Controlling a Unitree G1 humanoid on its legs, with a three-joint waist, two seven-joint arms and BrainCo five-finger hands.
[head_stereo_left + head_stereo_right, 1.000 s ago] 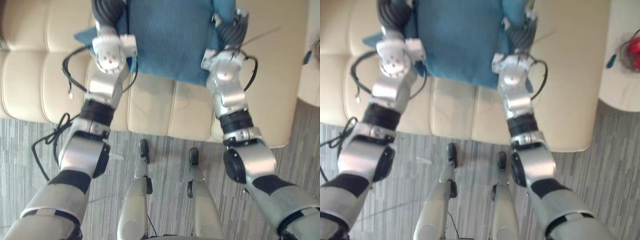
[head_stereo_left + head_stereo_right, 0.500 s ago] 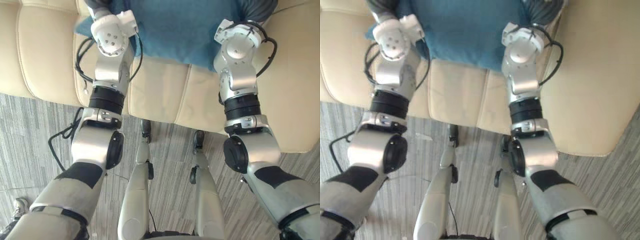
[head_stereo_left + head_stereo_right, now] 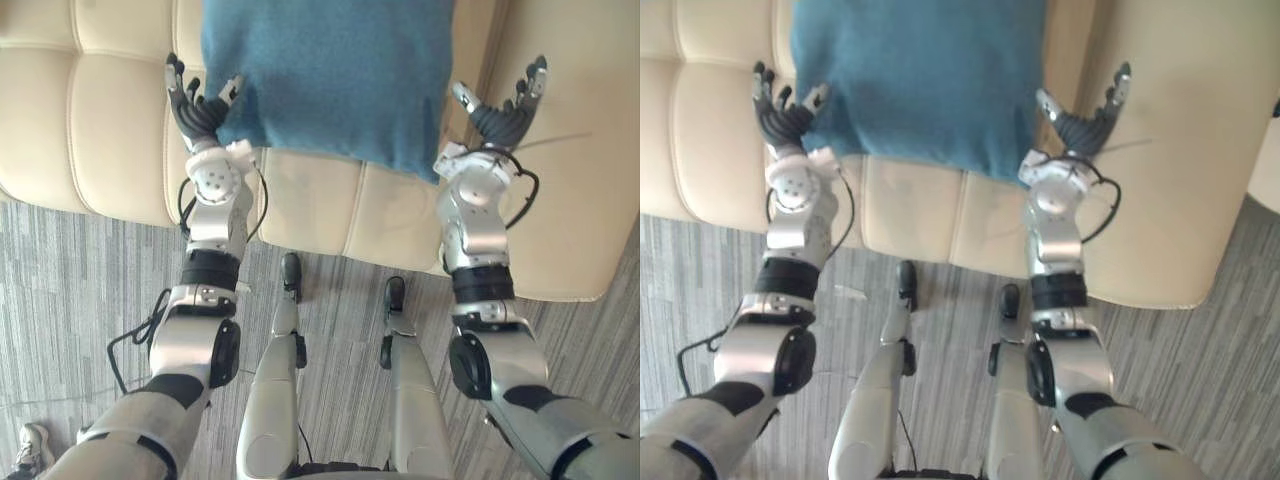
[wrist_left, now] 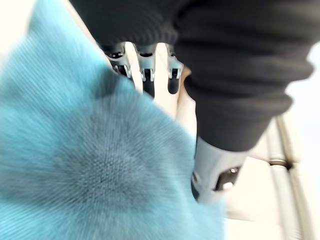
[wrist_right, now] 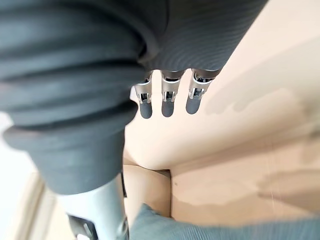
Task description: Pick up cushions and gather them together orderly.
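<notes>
Cushion (image 3: pixel 330 75), teal, lies flat on the cream sofa (image 3: pixel 100 120) at the upper middle of the frame, and neither hand grips it. The left robot hand (image 3: pixel 195 110) sits at its lower left corner, fingers straight and spread, thumb just beside the fabric. The right robot hand (image 3: pixel 500 115) is right of the lower right corner, apart from it, fingers extended and empty. I judge this cushion placed; how many others must join it I cannot tell. Nothing on the seat seems to obstruct.
</notes>
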